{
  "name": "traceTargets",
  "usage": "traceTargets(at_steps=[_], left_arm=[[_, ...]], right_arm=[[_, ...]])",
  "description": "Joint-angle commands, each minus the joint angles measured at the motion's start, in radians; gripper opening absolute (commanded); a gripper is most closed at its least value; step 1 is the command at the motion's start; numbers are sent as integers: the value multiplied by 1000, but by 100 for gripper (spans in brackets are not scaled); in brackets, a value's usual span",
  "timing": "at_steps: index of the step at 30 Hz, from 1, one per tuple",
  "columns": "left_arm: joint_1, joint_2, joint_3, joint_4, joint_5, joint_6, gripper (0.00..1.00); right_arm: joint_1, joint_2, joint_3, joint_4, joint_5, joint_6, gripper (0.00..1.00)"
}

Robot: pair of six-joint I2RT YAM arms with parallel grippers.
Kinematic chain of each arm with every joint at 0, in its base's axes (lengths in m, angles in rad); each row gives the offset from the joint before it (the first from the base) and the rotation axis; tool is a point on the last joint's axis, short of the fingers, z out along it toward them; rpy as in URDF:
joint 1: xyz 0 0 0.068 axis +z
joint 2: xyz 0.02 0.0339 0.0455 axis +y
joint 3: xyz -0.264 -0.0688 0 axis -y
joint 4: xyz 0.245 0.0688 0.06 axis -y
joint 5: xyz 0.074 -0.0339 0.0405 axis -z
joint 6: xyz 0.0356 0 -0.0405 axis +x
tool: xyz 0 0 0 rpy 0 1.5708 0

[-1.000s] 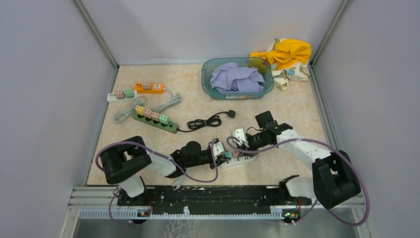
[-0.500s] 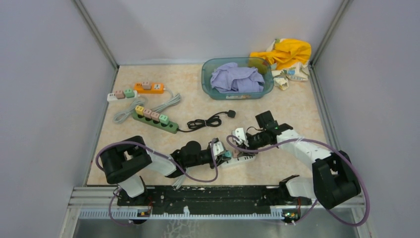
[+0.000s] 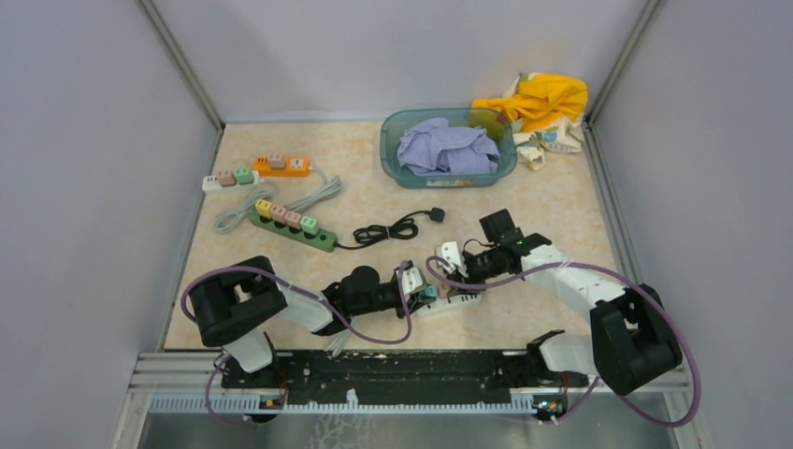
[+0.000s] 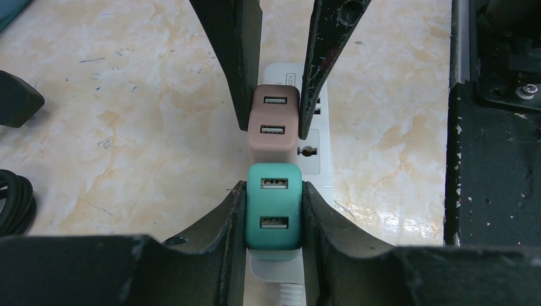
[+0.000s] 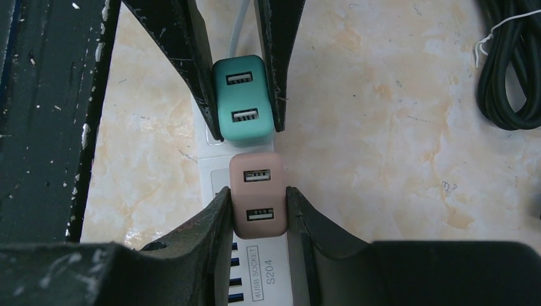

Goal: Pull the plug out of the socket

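A white socket strip lies near the table's front edge, between the two arms. Two USB plugs sit in it side by side: a teal plug and a pink plug. My left gripper is shut on the teal plug, one finger pressed against each of its sides. From the opposite end, my right gripper is shut on the pink plug in the same way. Both plugs stand upright and seated on the strip. In the top view the two grippers meet over the strip, left gripper and right gripper.
At the left back lie a green strip, an orange strip and a small white one, all with plugs in them. A coiled black cable lies mid-table. A teal basket with cloth and a yellow cloth sit at the back.
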State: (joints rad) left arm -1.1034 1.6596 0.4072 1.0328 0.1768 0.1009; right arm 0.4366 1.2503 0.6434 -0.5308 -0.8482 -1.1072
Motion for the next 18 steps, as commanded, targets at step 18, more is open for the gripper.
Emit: traceTargets(at_steps=[18], left_arm=[[4,45,-8,-119,18,-16,0]], right_arm=[[26,-1,48,32,11,50,0]])
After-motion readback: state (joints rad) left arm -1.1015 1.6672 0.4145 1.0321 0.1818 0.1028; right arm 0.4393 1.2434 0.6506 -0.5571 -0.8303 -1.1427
